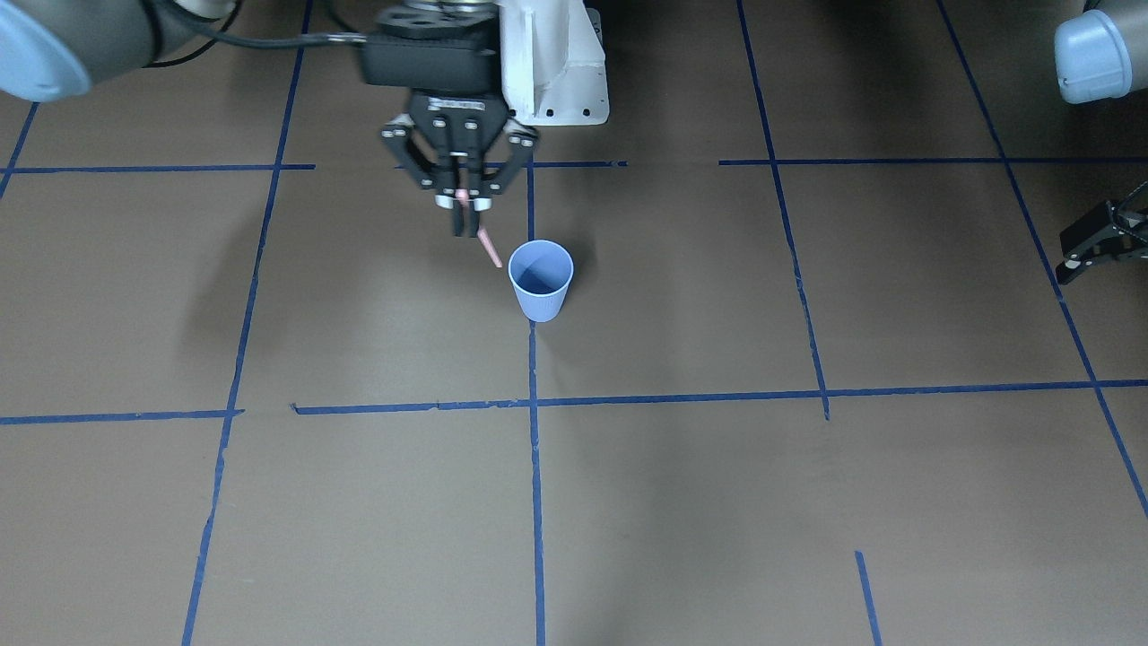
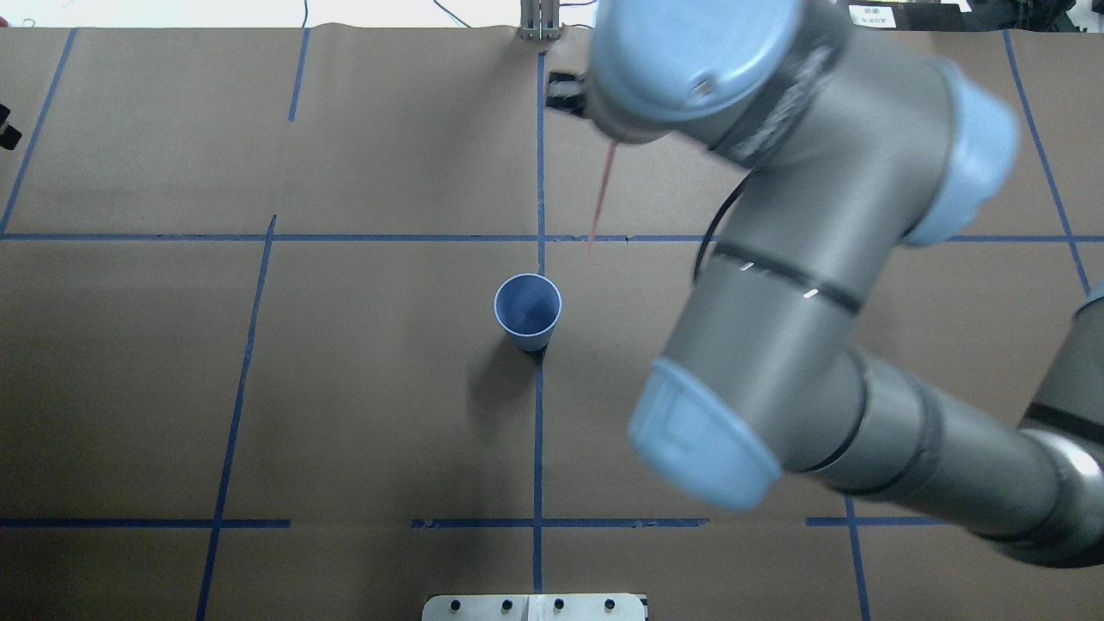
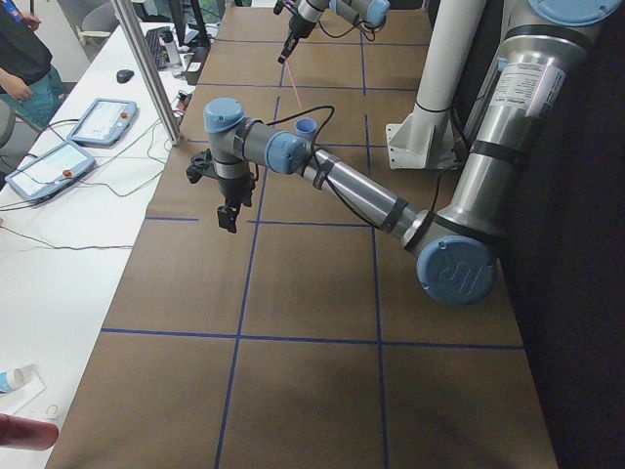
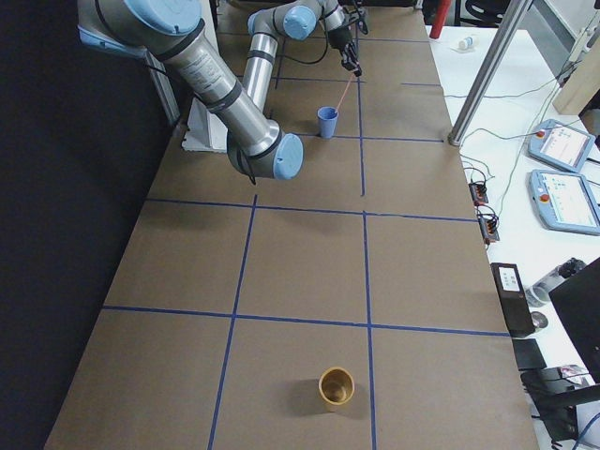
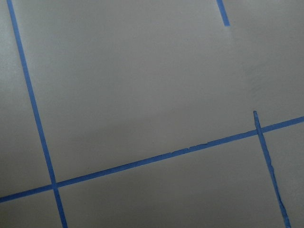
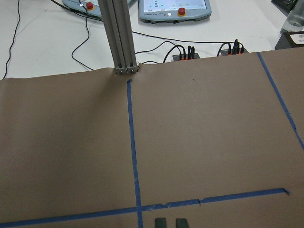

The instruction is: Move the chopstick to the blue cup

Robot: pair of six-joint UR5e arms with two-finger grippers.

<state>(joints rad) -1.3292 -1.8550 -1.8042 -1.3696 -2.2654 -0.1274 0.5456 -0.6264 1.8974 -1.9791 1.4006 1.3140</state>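
Brown paper table [image 1: 682, 511] gridded with blue tape [image 1: 536, 502]; right gripper [image 1: 465, 231] clamps chopstick [image 1: 490, 248], long axis near vertical, lower tip slanting toward blue cup [image 1: 541, 285], outside its rim; left gripper [image 1: 1101, 242] far left, wide open.

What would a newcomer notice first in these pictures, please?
Probably the right tool, above the middle of the table, shut on a slim pink chopstick that hangs tilted. Just beside its lower tip stands an upright blue cup, the chopstick not yet inside. A tan cup stands near the table's right end.
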